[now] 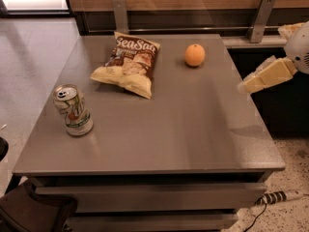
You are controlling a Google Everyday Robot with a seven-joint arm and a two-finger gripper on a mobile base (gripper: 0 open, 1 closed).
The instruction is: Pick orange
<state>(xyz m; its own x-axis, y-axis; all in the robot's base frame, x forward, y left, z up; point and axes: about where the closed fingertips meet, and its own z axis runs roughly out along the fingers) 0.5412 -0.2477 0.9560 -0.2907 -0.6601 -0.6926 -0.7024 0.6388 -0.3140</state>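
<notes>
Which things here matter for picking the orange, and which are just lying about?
For the job: small round orange fruit, far side of the flat grey table; pale two-finger gripper, hovering by the table's right edge.
Lying about: upright green-and-silver soda can, near left; brown-and-yellow chip bag, left of the fruit.

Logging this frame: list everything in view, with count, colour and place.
orange: one, orange, far part of the table, right of the chip bag
chip bag: one, brown and pale yellow, lying flat, far left of centre
soda can: one, white and green, upright near the left edge
table: one, grey, fills the middle
power strip: one, white, on the floor, lower right
gripper: one, cream, by the table's right edge, apart from the orange
</notes>
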